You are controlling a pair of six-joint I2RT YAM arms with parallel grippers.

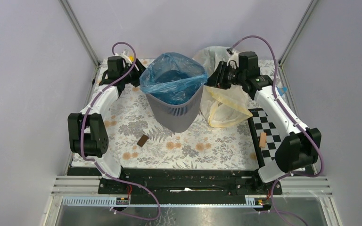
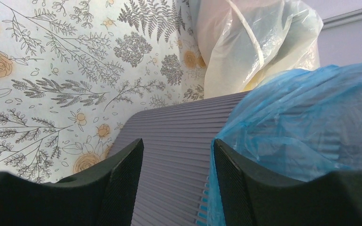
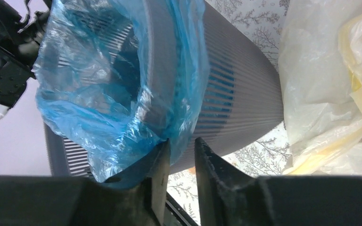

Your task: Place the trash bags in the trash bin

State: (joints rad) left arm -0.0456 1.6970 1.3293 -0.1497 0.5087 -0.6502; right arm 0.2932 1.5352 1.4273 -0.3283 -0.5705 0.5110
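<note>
The trash bin (image 1: 174,110) is seen standing upright at the far middle of the floral tabletop (image 1: 188,150), its long axis vertical, its mouth pointing up and its sides tapering down to the base. A blue trash bag (image 1: 169,75) is draped inside the mouth and folded out over the rim. A pale yellowish trash bag (image 1: 224,106) lies crumpled on the tabletop just beside the bin's right side.

Only in the top view is the whole layout given: the left gripper (image 1: 135,77) is held at the bin's left rim, the right gripper (image 1: 213,77) at its right rim, and a checkerboard (image 1: 268,129) and a small brown block (image 1: 142,140) lie nearer the arm bases.

In the left wrist view the jaws are shown moderately wide, with the ribbed bin wall seen beyond the gap and blue film beside one finger. In the right wrist view only a narrow slit is left between the jaws, with blue film lying against one finger and nothing seen within the slit.
</note>
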